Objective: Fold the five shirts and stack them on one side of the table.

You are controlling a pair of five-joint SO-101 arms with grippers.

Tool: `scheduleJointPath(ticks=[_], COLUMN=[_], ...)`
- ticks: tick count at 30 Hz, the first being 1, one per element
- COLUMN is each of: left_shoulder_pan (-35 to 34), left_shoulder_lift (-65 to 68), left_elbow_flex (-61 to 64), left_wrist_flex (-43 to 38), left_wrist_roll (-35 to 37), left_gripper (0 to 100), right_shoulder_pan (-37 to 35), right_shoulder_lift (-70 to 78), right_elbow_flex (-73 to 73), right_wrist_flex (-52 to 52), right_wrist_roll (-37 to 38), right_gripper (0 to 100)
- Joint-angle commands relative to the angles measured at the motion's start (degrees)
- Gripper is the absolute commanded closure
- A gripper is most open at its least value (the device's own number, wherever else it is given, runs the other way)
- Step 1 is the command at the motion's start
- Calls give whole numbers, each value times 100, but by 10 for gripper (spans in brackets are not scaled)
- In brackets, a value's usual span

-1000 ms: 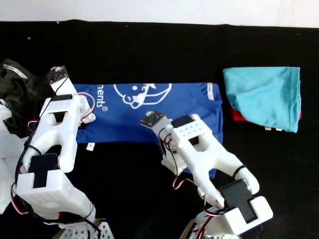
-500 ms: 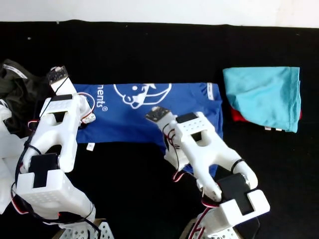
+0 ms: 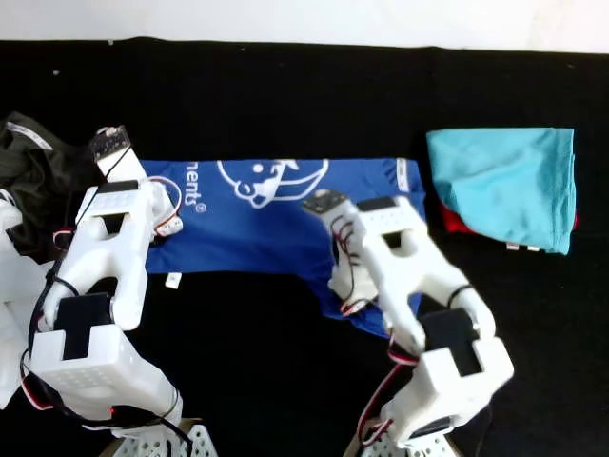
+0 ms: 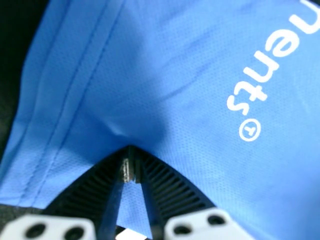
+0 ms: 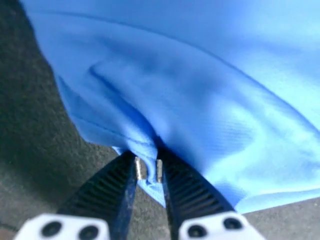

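A blue shirt (image 3: 257,228) with white print lies as a long strip across the middle of the black table. My left gripper (image 4: 129,169) is shut on a pinch of the blue shirt (image 4: 200,75) at its left end, beside the white lettering. My right gripper (image 5: 147,169) is shut on a bunched hem of the blue shirt (image 5: 210,85) near its lower right corner, just above the table. A folded teal shirt (image 3: 504,186) rests on a red shirt (image 3: 452,224) at the right.
A crumpled dark shirt (image 3: 33,181) lies at the left edge, with white cloth (image 3: 8,286) below it. The black table (image 3: 285,95) is bare behind the blue shirt and in front of it between the arms.
My right gripper has closed on the blue shirt's lower edge. The left arm has kept still.
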State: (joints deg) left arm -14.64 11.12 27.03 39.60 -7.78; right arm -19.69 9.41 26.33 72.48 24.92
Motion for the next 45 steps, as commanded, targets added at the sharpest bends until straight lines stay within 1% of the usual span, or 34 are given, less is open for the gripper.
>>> scheduleJointPath(ticks=[1, 6, 11, 17, 20, 22, 26, 28, 33, 35, 37, 42, 45], left_shoulder_pan=[57, 57, 57, 57, 57, 57, 57, 57, 57, 57, 57, 57, 57], left_shoulder_lift=[31, 31, 31, 31, 31, 31, 31, 31, 31, 31, 31, 31, 31], left_elbow_flex=[-127, -127, -127, -127, -127, -127, -127, -127, -127, -127, -127, -127, -127], left_wrist_flex=[0, 0, 0, 0, 0, 0, 0, 0, 0, 0, 0, 0, 0], left_wrist_roll=[9, 9, 9, 9, 9, 9, 9, 9, 9, 9, 9, 9, 9], left_gripper=[991, 991, 991, 991, 991, 991, 991, 991, 991, 991, 991, 991, 991], right_shoulder_pan=[251, 479, 725, 734, 734, 734, 743, 752, 989, 1068, 1130, 1130, 1121], right_shoulder_lift=[-4, 4, 48, 57, 110, 312, 875, 1103, 1349, 1349, 1349, 1349, 1341], right_elbow_flex=[-840, -1771, -2396, -2580, -2607, -2624, -2642, -2730, -3319, -3521, -3679, -3969, -4215], right_wrist_flex=[532, 936, 875, -251, -549, -541, -585, -716, -892, -804, -664, -259, 154], right_wrist_roll=[53, 53, 53, 18, 18, 9, 0, -35, -1222, -1538, -1688, -1697, -1688], right_gripper=[992, 992, 992, 991, 988, 961, 842, 810, 801, 800, 800, 800, 800])
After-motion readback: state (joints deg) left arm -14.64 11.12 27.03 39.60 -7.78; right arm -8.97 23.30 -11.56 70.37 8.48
